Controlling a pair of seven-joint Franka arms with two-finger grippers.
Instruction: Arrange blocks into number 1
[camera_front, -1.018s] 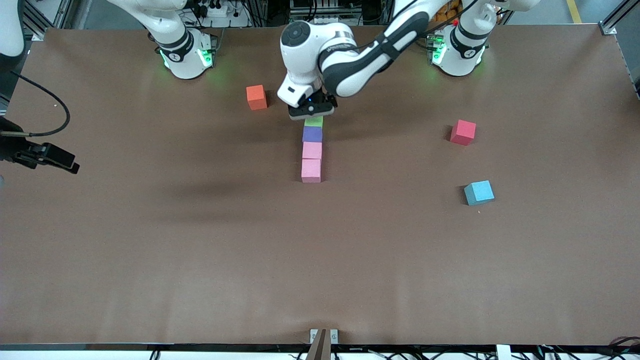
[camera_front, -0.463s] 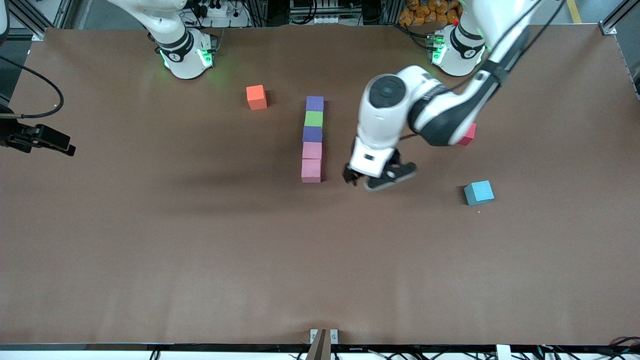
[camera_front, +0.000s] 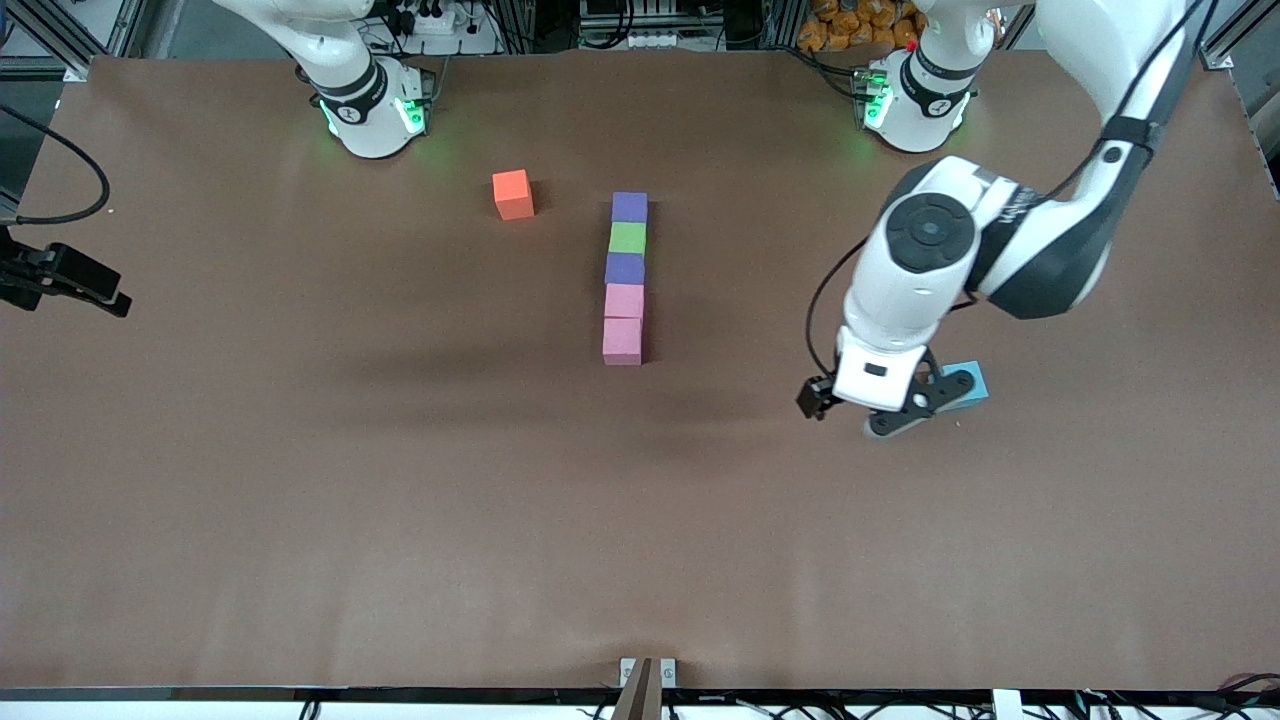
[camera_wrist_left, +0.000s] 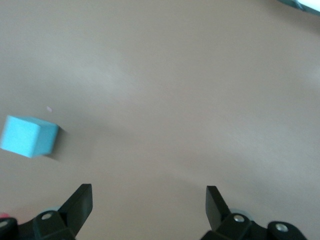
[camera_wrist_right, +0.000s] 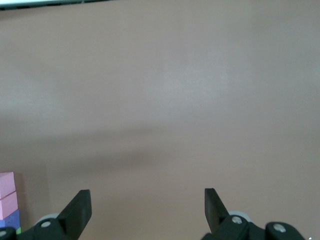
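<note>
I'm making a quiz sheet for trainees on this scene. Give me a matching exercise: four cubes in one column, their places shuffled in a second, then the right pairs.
Things:
1. orange cube
2. light-blue cube
3. green cube
4. pink cube

Places:
A. between two purple cubes in the line
B. partly hidden by the open left claw
C. line's end nearest the front camera
D. alone, toward the right arm's end

Pairs: 1-D, 2-B, 3-A, 4-C

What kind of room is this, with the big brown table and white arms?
Most likely a robotics lab or test cell. Two white arms are bolted along one edge of a brown table, cables and power strips crowd that edge, and small foam cubes, such as the orange cube, serve as practice pieces.
</note>
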